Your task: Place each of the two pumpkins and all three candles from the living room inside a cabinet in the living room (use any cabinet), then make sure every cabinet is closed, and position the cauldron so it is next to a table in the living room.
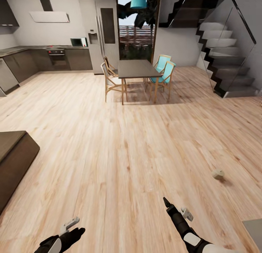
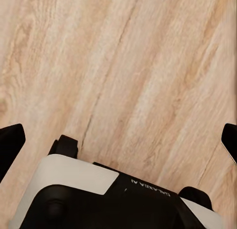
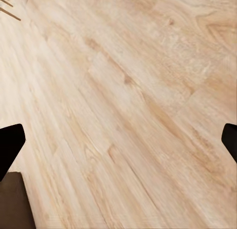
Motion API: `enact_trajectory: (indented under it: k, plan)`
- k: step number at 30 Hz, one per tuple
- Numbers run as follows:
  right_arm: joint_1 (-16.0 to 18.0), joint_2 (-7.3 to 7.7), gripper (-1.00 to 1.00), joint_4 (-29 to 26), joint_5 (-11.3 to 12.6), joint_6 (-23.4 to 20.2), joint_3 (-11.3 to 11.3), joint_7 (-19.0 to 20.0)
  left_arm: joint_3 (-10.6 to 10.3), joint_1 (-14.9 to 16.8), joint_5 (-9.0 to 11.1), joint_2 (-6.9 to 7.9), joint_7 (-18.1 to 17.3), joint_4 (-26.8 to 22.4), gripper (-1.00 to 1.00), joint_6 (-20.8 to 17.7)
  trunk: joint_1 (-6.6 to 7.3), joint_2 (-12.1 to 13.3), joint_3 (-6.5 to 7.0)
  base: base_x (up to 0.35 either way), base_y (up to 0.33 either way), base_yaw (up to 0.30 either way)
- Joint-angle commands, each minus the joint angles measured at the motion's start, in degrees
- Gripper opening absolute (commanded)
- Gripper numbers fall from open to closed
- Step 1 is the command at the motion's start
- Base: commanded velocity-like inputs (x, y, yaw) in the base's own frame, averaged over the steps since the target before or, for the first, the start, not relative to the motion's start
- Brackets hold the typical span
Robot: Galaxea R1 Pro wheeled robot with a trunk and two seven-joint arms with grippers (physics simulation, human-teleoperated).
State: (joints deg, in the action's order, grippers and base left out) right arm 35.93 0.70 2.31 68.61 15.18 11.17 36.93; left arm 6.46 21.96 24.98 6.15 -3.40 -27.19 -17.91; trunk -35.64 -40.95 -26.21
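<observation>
One short tan candle (image 1: pixel 218 173) lies on the wood floor at the right, ahead of and to the right of my right gripper (image 1: pixel 176 207). That gripper is open over bare floor, its fingertips (image 3: pixel 11 142) far apart in the right wrist view. My left gripper (image 1: pixel 76 227) hangs low at the bottom left, also open, with its fingertips (image 2: pixel 11 140) wide over bare planks. A low dark brown wooden unit (image 1: pixel 14 162), apparently the cabinet, juts in from the left edge; its fronts are hidden. The pumpkins and the cauldron are out of view.
A dining table (image 1: pixel 136 68) with several chairs stands far ahead in the middle. The kitchen counters (image 1: pixel 43 58) are at the back left and the stairs (image 1: pixel 225 64) at the back right. A grey corner (image 1: pixel 254 231) shows at the bottom right. My own base (image 2: pixel 98 199) is under the left wrist.
</observation>
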Motion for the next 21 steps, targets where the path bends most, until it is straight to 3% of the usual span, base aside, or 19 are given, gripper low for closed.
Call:
enact_trajectory:
  k: [1,6,13,19,21]
  plan:
    - [0.1,-0.01,1.00,0.2,0.4,0.3,0.5,0.6,0.4,0.0,0.3,-0.01,-0.2,0.0,1.00,-0.4,-0.04,-0.1,-0.06,0.324,0.000,-0.033]
    - [0.1,-0.18,1.00,0.1,-0.1,0.6,0.6,1.1,0.4,0.0,0.4,0.17,-0.2,0.0,1.00,-0.3,-0.04,-0.1,-0.04,0.337,0.000,-0.059]
    - [0.1,-0.32,1.00,0.0,-1.8,0.9,0.6,1.2,0.5,0.0,0.3,0.31,-0.2,1.9,1.00,-0.1,-0.04,-0.1,0.17,0.343,0.038,-0.236]
    - [0.1,-0.29,1.00,-0.1,-6.5,1.2,0.5,1.1,0.5,0.0,0.3,0.26,-0.2,2.2,1.00,-0.1,-0.04,-0.1,0.44,0.344,0.093,-0.249]
    - [0.1,-0.25,1.00,-0.1,-6.9,1.4,0.5,1.1,0.5,0.0,0.3,0.21,-0.2,2.2,1.00,0.0,-0.04,-0.1,0.55,0.344,0.099,-0.248]
